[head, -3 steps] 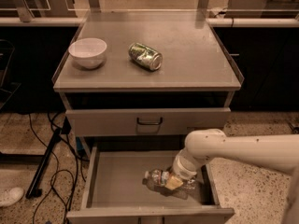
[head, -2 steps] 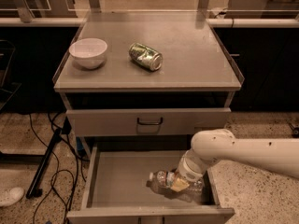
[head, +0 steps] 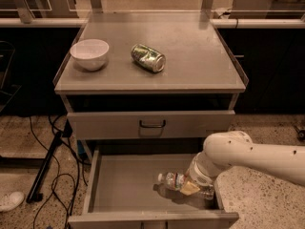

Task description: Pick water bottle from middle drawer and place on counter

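The water bottle (head: pixel 172 180) is a small clear bottle lying on its side, white cap pointing left, over the right part of the open middle drawer (head: pixel 126 185). A shadow shows on the drawer floor under it. My gripper (head: pixel 189 186) reaches down into the drawer from the right on a white arm and is shut on the bottle's right half, a tan pad showing across it. The bottle's base shows just below my wrist. The counter (head: pixel 195 46) is the grey cart top above.
On the counter lie a dented green-and-silver can (head: pixel 148 57) and a white bowl (head: pixel 89 54). A shut drawer front with a dark loop handle (head: pixel 152 124) overhangs the open drawer's back. Cables (head: pixel 50 175) and a white shoe (head: pixel 10 200) lie on the floor at left.
My arm and gripper have shifted a little to the right inside the drawer, and the water bottle has moved right with them. The can and bowl have not moved.
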`<move>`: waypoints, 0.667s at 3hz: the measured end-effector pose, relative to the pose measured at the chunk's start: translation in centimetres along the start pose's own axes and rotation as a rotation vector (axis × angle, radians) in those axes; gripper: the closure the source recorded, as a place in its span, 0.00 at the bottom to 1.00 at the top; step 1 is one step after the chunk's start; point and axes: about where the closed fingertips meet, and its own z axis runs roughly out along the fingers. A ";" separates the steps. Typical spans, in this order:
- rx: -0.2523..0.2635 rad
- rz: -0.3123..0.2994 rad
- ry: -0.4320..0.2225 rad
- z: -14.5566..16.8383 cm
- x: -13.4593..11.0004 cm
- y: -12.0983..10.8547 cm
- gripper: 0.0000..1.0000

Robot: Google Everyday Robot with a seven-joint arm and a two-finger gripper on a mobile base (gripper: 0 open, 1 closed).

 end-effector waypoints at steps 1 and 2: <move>0.013 0.047 0.003 -1.4 0.4 -2.0 1.00; 0.035 0.085 0.008 -3.1 1.3 -3.4 1.00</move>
